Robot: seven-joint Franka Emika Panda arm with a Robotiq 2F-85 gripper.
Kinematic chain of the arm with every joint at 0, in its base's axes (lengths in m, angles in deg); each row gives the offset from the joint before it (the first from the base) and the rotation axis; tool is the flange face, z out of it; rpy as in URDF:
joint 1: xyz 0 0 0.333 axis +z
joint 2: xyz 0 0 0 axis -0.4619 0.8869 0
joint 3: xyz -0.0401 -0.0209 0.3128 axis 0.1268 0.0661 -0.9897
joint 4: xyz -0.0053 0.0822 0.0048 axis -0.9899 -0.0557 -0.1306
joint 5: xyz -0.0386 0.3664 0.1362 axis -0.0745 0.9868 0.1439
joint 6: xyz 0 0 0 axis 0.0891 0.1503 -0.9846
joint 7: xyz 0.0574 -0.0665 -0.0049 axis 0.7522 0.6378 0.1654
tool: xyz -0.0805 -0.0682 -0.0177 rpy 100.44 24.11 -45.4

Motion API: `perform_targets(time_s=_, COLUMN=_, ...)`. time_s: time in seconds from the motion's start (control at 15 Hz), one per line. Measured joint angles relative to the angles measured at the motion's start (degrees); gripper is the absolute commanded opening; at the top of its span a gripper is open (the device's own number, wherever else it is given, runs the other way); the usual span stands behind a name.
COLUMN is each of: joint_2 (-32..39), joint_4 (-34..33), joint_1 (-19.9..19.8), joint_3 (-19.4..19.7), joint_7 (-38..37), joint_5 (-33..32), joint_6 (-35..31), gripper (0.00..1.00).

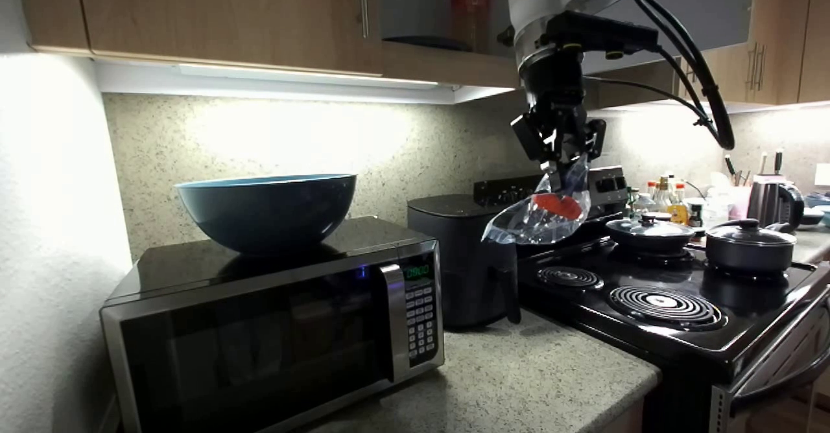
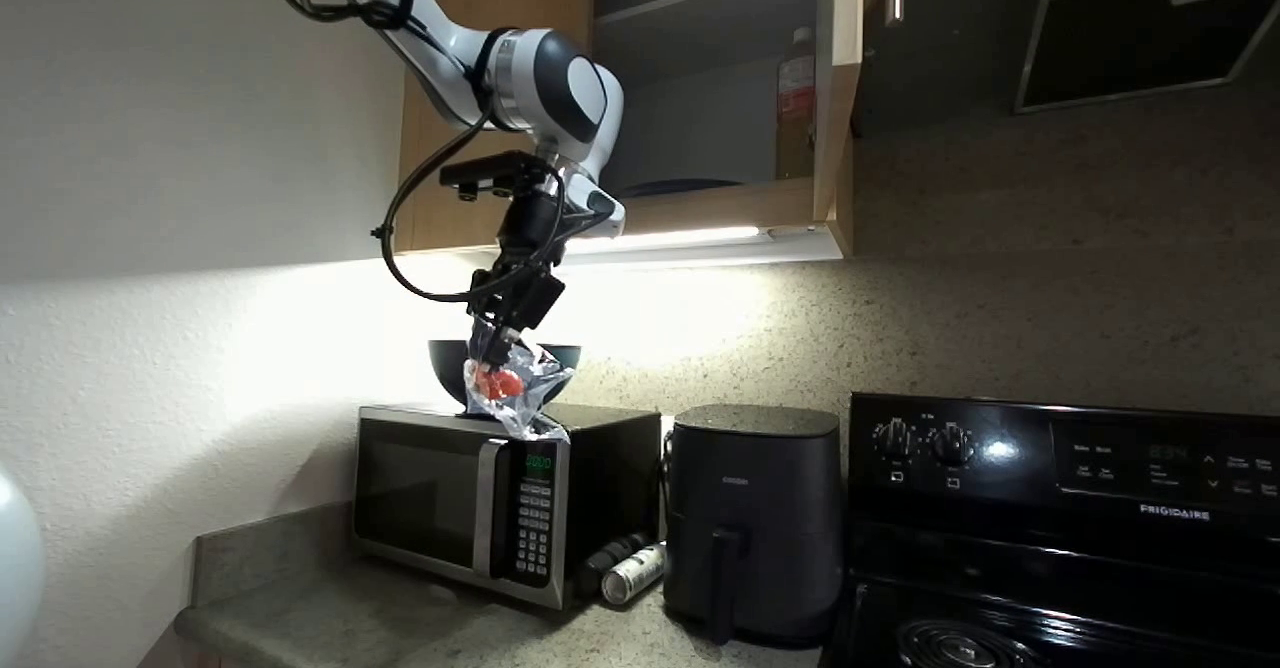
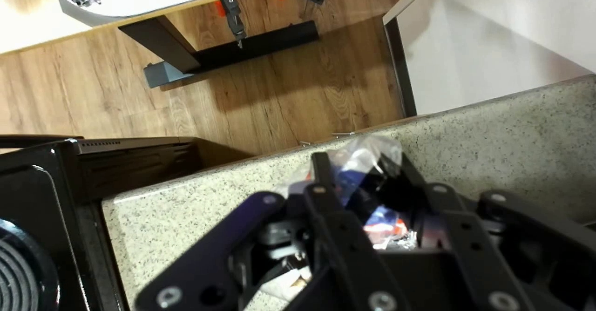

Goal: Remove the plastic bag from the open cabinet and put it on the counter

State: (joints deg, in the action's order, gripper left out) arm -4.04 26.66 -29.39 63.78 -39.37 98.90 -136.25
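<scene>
Plastic bag [image 1: 542, 219] hangs clamped in the gripper [image 1: 568, 159] — open air between it and the microwave [image 1: 272, 342] — counter [image 3: 512, 148] and front edge [image 3: 200, 177] below

1 clear, red-patched plastic bag [image 1: 543, 220] hangs crumpled above the counter [image 1: 519, 368].

Bare desk [image 1: 551, 374] runs from the microwave [image 1: 259, 349] to the stove [image 1: 758, 310]; the fryer [image 2: 755, 488] stands back there, its handle [image 2: 723, 588] jutting forward. The slot between microwave and fryer is narrow — a tube [image 2: 634, 575] lies in it. A bowl [image 1: 266, 219] crowds the microwave's top. The burners [image 1: 668, 303] nearest the desk are uncovered; a pan [image 1: 648, 242] and a pot [image 1: 749, 255] stand beyond. Overhead, the cabinet [image 2: 710, 210] is open — its door [image 2: 849, 18] sticks out at one side. Under the pinched jaws, the bag [image 1: 548, 225] takes up room above the desk.
</scene>
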Motion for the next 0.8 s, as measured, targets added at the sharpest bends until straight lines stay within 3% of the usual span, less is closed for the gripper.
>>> perform_targets(time_s=0.07, joint_2=0.0, joint_4=0.0, joint_1=0.0, joint_3=0.0, joint_7=0.0, joint_5=0.0, joint_6=0.01, gripper=0.13)
perform_targets(time_s=0.33, joint_2=1.49, joint_4=0.11, joint_1=-0.1, joint_3=0.19, joint_7=-0.85, joint_5=-0.05, joint_6=-0.84, gripper=0.13)
perform_targets(time_s=0.8, joint_2=15.79, joint_4=0.88, joint_1=-0.32, joint_3=2.62, joint_7=-3.01, joint_5=-0.19, joint_6=-8.51, gripper=0.13)
